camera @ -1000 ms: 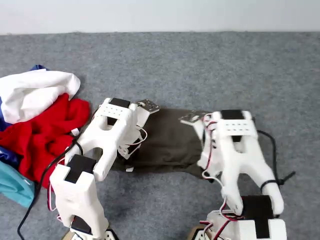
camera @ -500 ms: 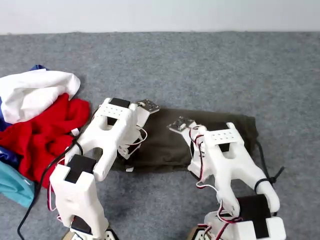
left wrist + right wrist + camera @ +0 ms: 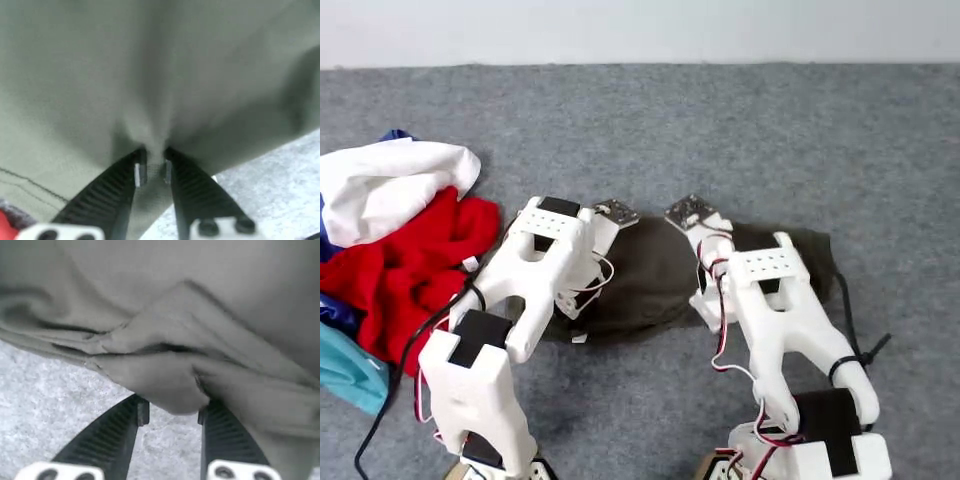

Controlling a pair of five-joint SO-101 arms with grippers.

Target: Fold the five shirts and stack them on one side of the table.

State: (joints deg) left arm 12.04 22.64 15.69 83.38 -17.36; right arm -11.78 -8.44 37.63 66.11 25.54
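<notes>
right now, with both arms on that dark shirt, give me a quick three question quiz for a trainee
1. True or false: the left gripper is shut on the dark shirt.
2. Which shirt tops the pile? A red, B white, C teal.
3. How many grippers hold the dark shirt?
Key: 1 true. 2 B, the white shirt. 3 one; the right gripper is still open at a fold of it.
</notes>
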